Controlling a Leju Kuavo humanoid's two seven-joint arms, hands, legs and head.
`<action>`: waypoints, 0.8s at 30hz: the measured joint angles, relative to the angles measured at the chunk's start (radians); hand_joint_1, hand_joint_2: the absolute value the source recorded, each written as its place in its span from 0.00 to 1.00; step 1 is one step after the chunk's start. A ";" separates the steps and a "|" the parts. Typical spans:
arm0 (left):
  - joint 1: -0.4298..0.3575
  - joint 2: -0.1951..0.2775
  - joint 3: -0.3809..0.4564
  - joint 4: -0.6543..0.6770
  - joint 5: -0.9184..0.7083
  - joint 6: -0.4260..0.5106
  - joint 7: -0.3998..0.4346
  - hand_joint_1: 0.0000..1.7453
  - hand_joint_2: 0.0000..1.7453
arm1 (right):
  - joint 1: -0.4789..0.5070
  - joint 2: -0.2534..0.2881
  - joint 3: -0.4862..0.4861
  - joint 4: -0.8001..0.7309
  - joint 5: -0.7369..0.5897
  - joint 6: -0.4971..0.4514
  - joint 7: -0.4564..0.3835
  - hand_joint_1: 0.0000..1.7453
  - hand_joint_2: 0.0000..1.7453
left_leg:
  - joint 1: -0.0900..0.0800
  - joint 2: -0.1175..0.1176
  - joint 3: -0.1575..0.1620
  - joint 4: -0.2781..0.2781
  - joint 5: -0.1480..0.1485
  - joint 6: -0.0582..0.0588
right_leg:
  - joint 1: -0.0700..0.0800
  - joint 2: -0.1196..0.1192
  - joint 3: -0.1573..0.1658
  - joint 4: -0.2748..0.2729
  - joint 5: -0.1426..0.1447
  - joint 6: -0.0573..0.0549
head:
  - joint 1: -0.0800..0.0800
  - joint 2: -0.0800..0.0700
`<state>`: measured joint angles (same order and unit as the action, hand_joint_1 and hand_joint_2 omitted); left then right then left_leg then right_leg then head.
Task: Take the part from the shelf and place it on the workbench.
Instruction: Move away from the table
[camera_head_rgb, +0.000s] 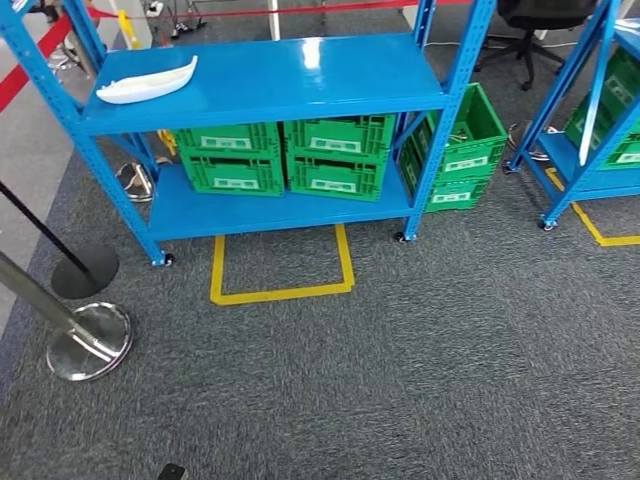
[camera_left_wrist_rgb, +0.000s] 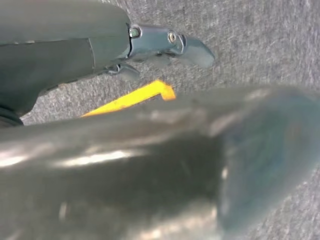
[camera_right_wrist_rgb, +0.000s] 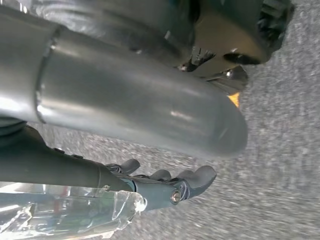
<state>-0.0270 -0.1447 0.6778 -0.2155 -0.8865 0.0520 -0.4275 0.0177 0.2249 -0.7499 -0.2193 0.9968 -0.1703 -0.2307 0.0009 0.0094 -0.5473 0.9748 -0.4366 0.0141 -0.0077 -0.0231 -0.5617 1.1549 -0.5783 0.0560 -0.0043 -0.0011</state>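
Nearest to the robot is grey carpet (camera_head_rgb: 423, 380), which takes up the lower half of the head view, with a small dark object (camera_head_rgb: 171, 471) at the bottom edge that I cannot identify. Both arms appear to hang at the robot's sides. In the left wrist view the left hand (camera_left_wrist_rgb: 166, 47) has its fingers extended over the carpet and holds nothing. In the right wrist view the right hand (camera_right_wrist_rgb: 166, 185) is likewise loose, with fingers apart and nothing in them.

Further on, at lower left, stand two stanchion bases (camera_head_rgb: 89, 340). A yellow floor marking (camera_head_rgb: 281, 292) outlines a standing spot just in front of the blue shelf (camera_head_rgb: 302, 75).

The part (camera_head_rgb: 147, 84), a white, long, curved piece, lies on the shelf's top board at upper left of the frame, near the board's left end and front edge. Its long axis runs roughly along the shelf's length, slightly tilted. It is well ahead of both hands and to the left, so the left arm looks the nearer one. The robot likely needs to close in on the marking before reaching.

The top board around the part is bare, giving room to come in from above or the front. The blue upright (camera_head_rgb: 45, 70) at the left corner stands close beside it. Green crates (camera_head_rgb: 287, 155) sit on the lower level, and a second rack (camera_head_rgb: 581, 150) stands at far right.
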 joint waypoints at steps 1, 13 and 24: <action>-0.002 0.000 0.000 0.000 0.000 0.000 0.000 0.00 0.00 | 0.001 0.000 -0.001 0.000 0.000 0.002 -0.001 0.00 0.00 | 0.000 -0.010 0.001 0.000 -0.002 0.002 | -0.001 0.014 -0.040 0.069 -0.030 0.002 | 0.003 0.000; 0.003 0.002 0.009 0.000 -0.001 -0.005 -0.005 0.00 0.00 | 0.004 0.000 -0.009 0.004 -0.001 0.014 -0.014 0.00 0.00 | 0.007 -0.048 0.048 0.030 -0.062 -0.046 | -0.005 0.031 -0.007 -0.112 0.099 -0.037 | 0.008 0.000; 0.006 0.001 0.016 0.000 -0.007 -0.003 -0.006 0.00 0.00 | 0.005 0.001 -0.011 0.005 0.003 0.013 -0.020 0.00 0.00 | -0.018 -0.014 -0.111 0.068 0.034 -0.015 | 0.006 0.022 0.111 -0.124 -0.003 -0.043 | 0.005 0.000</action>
<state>-0.0212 -0.1438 0.6936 -0.2153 -0.8934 0.0489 -0.4334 0.0232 0.2257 -0.7609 -0.2147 1.0000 -0.1569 -0.2502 -0.0170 -0.0041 -0.6587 1.0428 -0.4021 -0.0013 -0.0017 -0.0015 -0.4506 1.0306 -0.5809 0.0125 0.0004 -0.0011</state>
